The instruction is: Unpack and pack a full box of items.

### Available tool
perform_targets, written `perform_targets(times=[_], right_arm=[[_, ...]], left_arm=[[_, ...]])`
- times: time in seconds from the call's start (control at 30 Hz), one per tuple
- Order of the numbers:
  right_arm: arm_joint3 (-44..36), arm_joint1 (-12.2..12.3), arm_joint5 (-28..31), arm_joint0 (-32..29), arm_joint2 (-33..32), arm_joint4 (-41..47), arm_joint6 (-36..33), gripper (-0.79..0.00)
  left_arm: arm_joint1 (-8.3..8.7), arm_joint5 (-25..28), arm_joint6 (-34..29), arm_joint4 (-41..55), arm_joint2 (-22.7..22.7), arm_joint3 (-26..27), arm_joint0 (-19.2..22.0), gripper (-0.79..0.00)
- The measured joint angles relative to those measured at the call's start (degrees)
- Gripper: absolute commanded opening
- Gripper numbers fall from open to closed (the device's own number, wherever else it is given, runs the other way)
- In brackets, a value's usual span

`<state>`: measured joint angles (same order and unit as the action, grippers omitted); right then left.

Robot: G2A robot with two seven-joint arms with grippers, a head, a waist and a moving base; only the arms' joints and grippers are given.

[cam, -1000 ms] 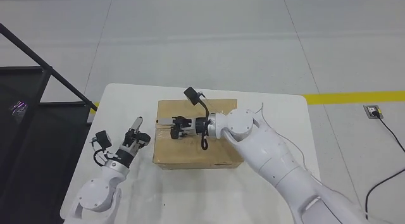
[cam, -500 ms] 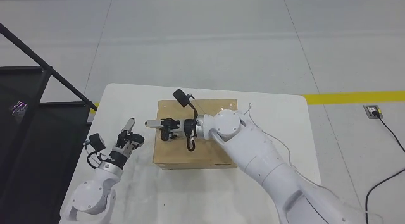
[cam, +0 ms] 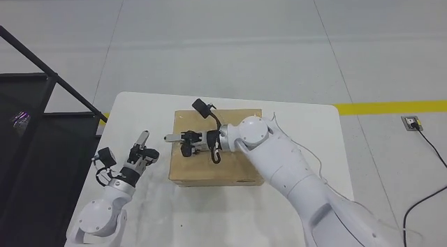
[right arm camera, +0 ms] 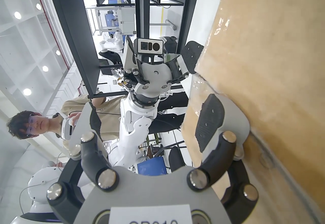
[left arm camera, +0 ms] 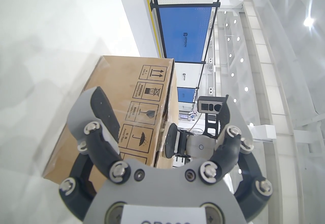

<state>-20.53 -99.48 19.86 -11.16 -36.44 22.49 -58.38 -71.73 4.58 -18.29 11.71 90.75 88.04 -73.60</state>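
Hanging open-fingered at the closed box on the table.
Top: right gripper over the box's left top edge, left gripper just beside that side. Left wrist: fingers spread, facing the printed side. Right wrist: fingers spread, one pad at the top edge.

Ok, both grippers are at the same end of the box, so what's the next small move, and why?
Probably ease the right gripper down so that one finger catches the top edge of the box at that end. The box is closed, the right gripper sits open right at that edge, and the left gripper is open beside the box's side, holding nothing.
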Motion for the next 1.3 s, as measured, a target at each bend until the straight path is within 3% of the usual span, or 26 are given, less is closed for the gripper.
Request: perform_targets(times=[0.33,0.8,1.3], right_arm=[[0.66,2.69,1.84,-1.04,-3.28,-1.11,-1.21,0.000],[-8.21,7.86,-0.21,-4.39,-8.64,-4.69,-1.79,0.000],[-27.69,14.04,-12.78,-12.54,-15.52,-14.97,0.21,0.000]], left_arm=[[0.08,-0.01,-0.28,-0.58,-0.55,-0.65,0.84,0.000],[0.17,-0.45,-0.46,-0.67,-1.20,-1.89,2.44,0.000],[0.26,-0.60,-0.46,-0.42,-1.60,-2.48,3.25,0.000]])
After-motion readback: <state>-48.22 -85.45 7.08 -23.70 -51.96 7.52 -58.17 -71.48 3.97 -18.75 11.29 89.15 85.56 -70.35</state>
